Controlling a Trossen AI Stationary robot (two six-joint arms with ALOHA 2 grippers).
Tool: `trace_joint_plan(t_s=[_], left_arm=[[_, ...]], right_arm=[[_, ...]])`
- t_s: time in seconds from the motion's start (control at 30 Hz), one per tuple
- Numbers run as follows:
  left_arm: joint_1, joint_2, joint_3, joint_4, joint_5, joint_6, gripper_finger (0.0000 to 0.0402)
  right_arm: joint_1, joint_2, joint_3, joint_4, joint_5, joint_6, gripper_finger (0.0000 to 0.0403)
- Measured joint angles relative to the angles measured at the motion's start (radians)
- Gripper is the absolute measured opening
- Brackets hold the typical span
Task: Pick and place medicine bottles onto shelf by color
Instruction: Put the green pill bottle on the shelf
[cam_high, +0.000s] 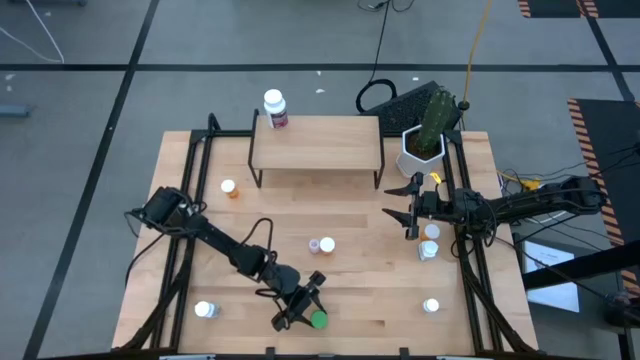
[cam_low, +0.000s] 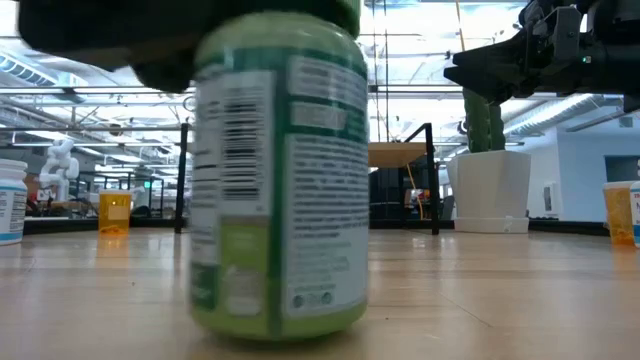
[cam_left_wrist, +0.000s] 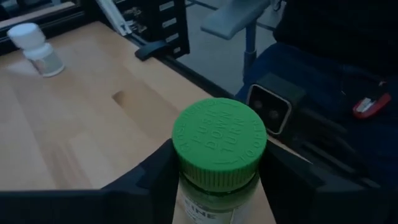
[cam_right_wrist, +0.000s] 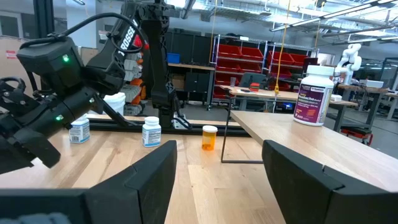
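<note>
At the table's near edge the left gripper (cam_high: 303, 308) reaches down from its bent dark arm, its two fingers standing on either side of the green-capped, green-labelled medicine bottle (cam_left_wrist: 219, 144); whether they press on it I cannot tell. That bottle (cam_low: 278, 170) stands upright on the light-wood tabletop (cam_high: 370, 300), just inside the front edge. A white bottle (cam_high: 206, 310) stands to its left near the corner, another white bottle (cam_high: 431, 306) well apart on the right, with bare wood between. Mid-table, two small bottles (cam_high: 321, 245) sit together. The right gripper (cam_high: 404, 200) hangs at the right side, jaws apart and holding nothing. Farther back stands the low light-wood shelf on black legs (cam_high: 320, 145), carrying one white bottle with a purplish label (cam_high: 275, 108); a small orange bottle (cam_high: 230, 188) stands left of it, a white hexagonal cactus pot (cam_high: 421, 150) right. Beyond is grey floor.
</note>
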Motion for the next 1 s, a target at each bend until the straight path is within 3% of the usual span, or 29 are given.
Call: trace_joint_plan(t_s=[0.23,0.4,0.57,0.83,1.0], left_arm=[[0.03,-0.066,0.0,-0.048,-0.086,0.049,0.0221],[0.05,-0.17,0.0,-0.144,-0.203,0.064,0.021],[0.079,-0.292,0.0,-0.221,-0.356,-0.001,0.0198],[0.134,-0.414,0.0,-0.345,-0.628,-0.113,0.0212],[0.193,-0.412,0.0,-0.299,-0.693,-0.138,0.0203]], right_arm=[[0.0,0.0,0.0,0.0,0.0,0.0,0.0233],[0.0,0.0,0.0,-0.004,0.0,0.017,0.0233],[0.0,0.0,0.0,-0.008,0.0,0.021,0.0233],[0.002,0.002,0.0,-0.014,0.0,0.054,0.0233],[0.008,0.071,0.039,-0.023,-0.055,0.095,0.0233]])
